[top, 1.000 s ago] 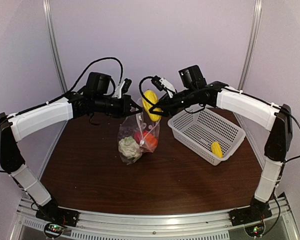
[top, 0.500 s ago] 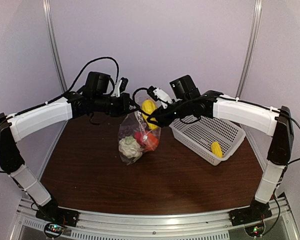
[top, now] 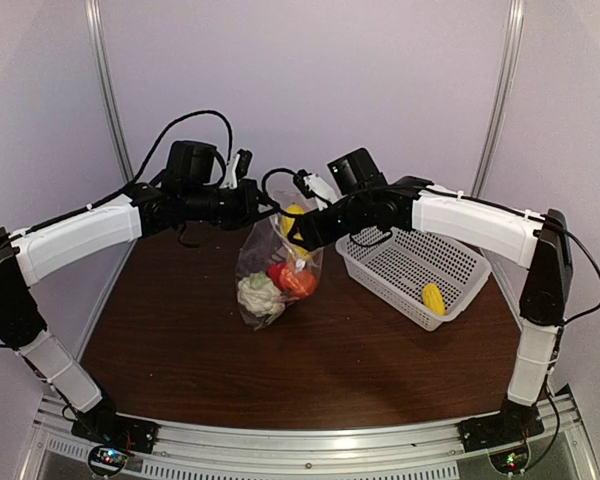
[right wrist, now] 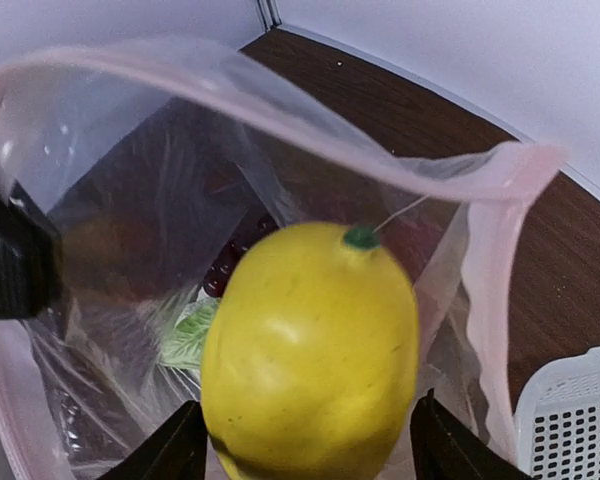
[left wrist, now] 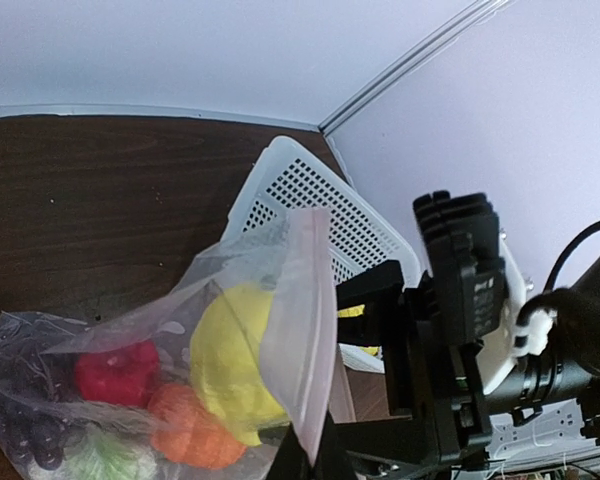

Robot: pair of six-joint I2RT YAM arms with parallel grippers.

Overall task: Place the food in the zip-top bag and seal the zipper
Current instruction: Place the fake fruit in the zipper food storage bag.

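The clear zip-top bag [top: 268,262] hangs upright over the table, its mouth held open. My left gripper [top: 257,205] is shut on the bag's top edge, and its tips pinch the plastic in the left wrist view [left wrist: 315,458]. My right gripper [top: 298,228] is opening to let go of a yellow lemon [right wrist: 310,345] in the bag's mouth [right wrist: 280,110]. The lemon shows through the plastic [left wrist: 230,355]. In the bag lie the cauliflower [top: 258,295], red pepper [left wrist: 115,375], orange piece [left wrist: 185,435] and grapes [right wrist: 235,260]. A second yellow piece [top: 433,297] lies in the basket.
The white mesh basket [top: 380,262] stands right of the bag, just behind my right arm; its corner shows in the right wrist view [right wrist: 570,420]. Purple walls with metal rails close the back and sides. Dark wooden table [top: 310,370] lies in front.
My right gripper has moved left and down with the lemon, from above the bag into its mouth. The left gripper has kept its hold on the bag's edge.
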